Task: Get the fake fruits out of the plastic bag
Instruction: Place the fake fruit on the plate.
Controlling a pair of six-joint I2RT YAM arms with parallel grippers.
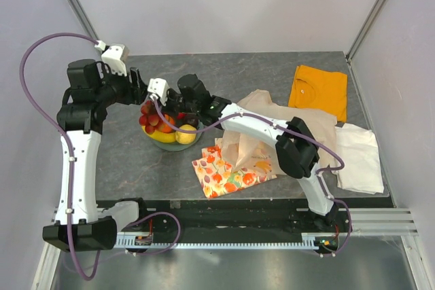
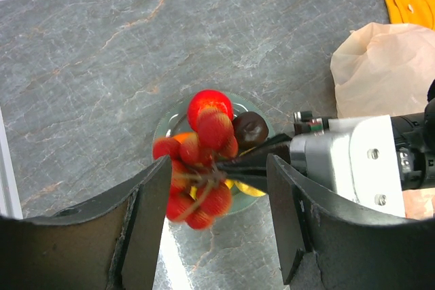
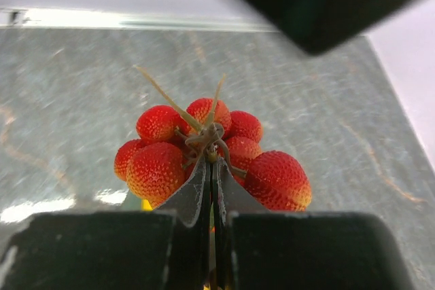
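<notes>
Top external view: the left fingers (image 1: 138, 79) hang released above the desk (image 1: 122, 161), just behind a glass bowl (image 1: 173, 146), with nothing between them. The right fingers (image 1: 158, 109) reach in from the right, clenched over the bowl on the red grape bunch (image 1: 151, 120). A yellow banana (image 1: 162, 137), a lemon (image 1: 187, 134) and a dark purple plum-like fruit lie in the bowl. The plastic bag (image 1: 262, 103) lies crumpled and cream-coloured to the right of the bowl, partly under the right arm, beside a fruit-patterned cloth (image 1: 228, 174), an orange cloth (image 1: 319, 89) and a white cloth (image 1: 360, 157). Left wrist view: the left fingers (image 2: 146, 222) stand well apart and grasp nothing. Beyond the gap hangs the red grape bunch (image 2: 200, 161), its berries glossy and bumpy, partly blurred. The black tips of the right fingers (image 2: 258, 161) pinch its stem from the right. A dark purple plum-like fruit sits just behind, over the bowl (image 2: 170, 120). The bag (image 2: 387, 66) bulges at the right edge, well apart from the bowl. Right wrist view: the right fingers (image 3: 194, 195) are pressed together on the brown stem of the red grape bunch (image 3: 204, 144), which spreads around the tips as round, pebbled, red-orange berries above the grey desk (image 3: 68, 100).
</notes>
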